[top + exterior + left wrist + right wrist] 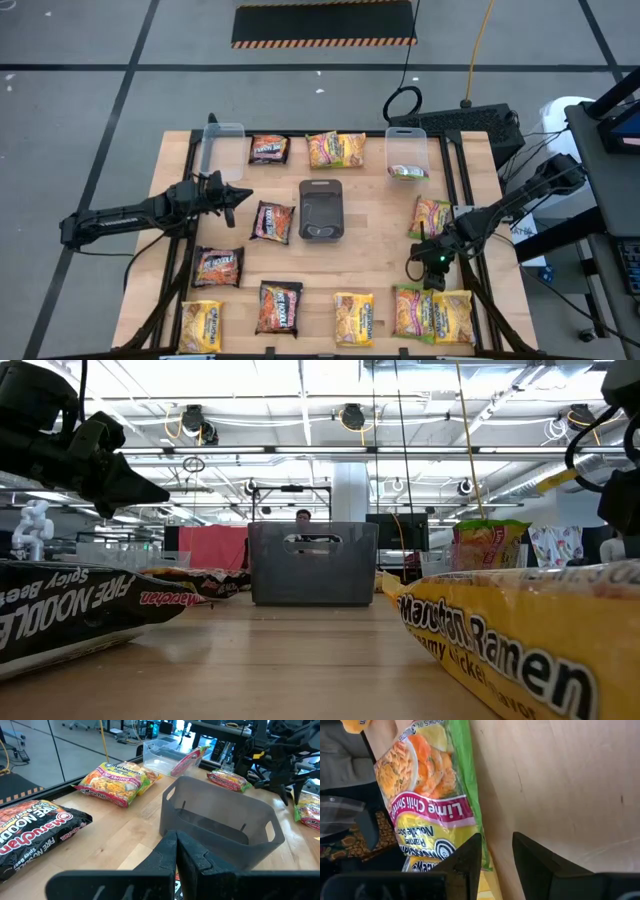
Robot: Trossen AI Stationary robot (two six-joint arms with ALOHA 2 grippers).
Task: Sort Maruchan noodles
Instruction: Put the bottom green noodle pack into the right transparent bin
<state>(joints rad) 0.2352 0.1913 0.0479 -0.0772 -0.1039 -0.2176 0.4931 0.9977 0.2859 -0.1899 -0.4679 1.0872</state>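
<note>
Right gripper (496, 852) low over the pale wooden table (380, 270), jaws parted and empty, green-edged flat plastic Lime Chili Shrimp noodle packet (427, 805) just beside one jaw, outside the gap, left gripper (176, 851) pinched shut, dark grey rectangular plastic tray (220, 822) ahead of its jaws

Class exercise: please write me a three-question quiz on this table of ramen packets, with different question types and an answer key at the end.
1. True or false: the clear tub on the right arm's side holds one noodle packet.
2. Multiple choice: what stands at the middle of the table? A) a dark grey tray B) a red bowl C) a stack of plates
3. Fill in: the right gripper, its jaws apart, hangs near the ____ Chili Shrimp packet.

Key:
1. True; the other clear tub, beyond the left gripper, looks empty.
2. A
3. Lime
</note>
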